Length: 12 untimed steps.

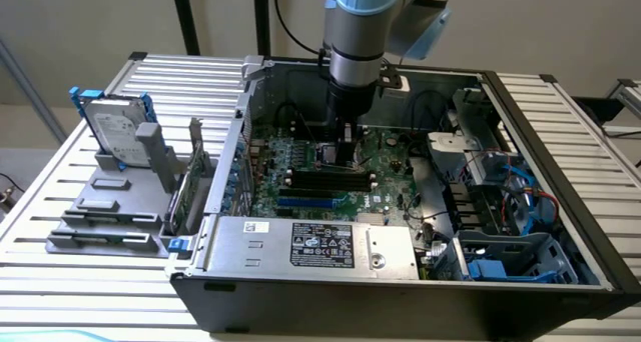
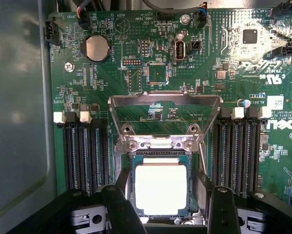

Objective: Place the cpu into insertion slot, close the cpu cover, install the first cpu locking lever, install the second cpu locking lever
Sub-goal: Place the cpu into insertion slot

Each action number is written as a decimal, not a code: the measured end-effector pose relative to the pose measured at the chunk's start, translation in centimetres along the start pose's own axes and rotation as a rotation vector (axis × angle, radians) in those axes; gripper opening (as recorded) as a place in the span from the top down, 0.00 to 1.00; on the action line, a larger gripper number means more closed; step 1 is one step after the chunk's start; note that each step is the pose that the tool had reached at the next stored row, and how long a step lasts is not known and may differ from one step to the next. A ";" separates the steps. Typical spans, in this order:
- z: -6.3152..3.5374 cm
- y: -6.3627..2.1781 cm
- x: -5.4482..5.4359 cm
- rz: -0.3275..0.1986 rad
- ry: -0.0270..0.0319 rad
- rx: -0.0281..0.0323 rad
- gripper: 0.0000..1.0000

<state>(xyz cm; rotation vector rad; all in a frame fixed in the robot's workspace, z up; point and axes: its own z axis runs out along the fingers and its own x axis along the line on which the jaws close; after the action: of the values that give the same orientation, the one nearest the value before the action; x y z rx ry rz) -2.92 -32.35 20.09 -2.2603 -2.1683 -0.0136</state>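
Observation:
The cpu [image 2: 160,187], a pale square chip, lies flat in the insertion slot [image 2: 136,145], whose grey metal rim frames it on the green motherboard [image 2: 112,73]. The cpu cover [image 2: 165,99], a thin grey frame, is swung back and stands open beyond the socket. My gripper [image 2: 171,212] is open just above the chip, with one dark finger [image 2: 121,209] on each side of it and the other finger [image 2: 221,209] clearly apart from its edge. In the exterior view the gripper [image 1: 341,153] reaches straight down into the computer case over the motherboard [image 1: 331,181].
Long black memory slots [image 2: 85,156] flank the socket on both sides. The case walls [image 1: 521,132], the power supply [image 1: 311,244] and blue drive cages [image 1: 511,259] hem in the board. A silver hard drive [image 1: 115,128] stands in a grey fixture on the exterior view's left.

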 end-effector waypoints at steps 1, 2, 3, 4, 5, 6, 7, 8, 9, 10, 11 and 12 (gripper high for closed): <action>-0.16 -0.01 0.0 0.000 -0.0001 0.0000 0.38; -0.39 -0.03 0.0 0.000 0.0001 -0.0001 0.38; -0.68 -0.07 0.0 0.000 0.0002 -0.0001 0.38; -1.00 -0.11 0.0 0.000 0.0000 0.0001 0.38; -1.34 -0.18 0.0 0.000 0.0002 0.0000 0.38; -1.66 -0.26 0.0 0.000 0.0000 0.0000 0.38; -1.90 -0.38 0.0 0.000 0.0002 0.0000 0.40; -2.09 -0.54 0.0 0.000 0.0002 -0.0001 0.40; -2.22 -0.79 0.0 0.000 0.0002 -0.0001 0.46; -2.30 -1.11 -0.1 0.000 0.0001 -0.0001 0.53; -2.36 -1.49 -0.1 0.000 0.0003 -0.0001 0.59; -2.42 -1.92 -0.1 0.000 0.0002 -0.0001 0.64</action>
<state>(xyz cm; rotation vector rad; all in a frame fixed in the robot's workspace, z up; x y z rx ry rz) -4.84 -32.45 22.51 -2.2602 -2.1683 -0.0139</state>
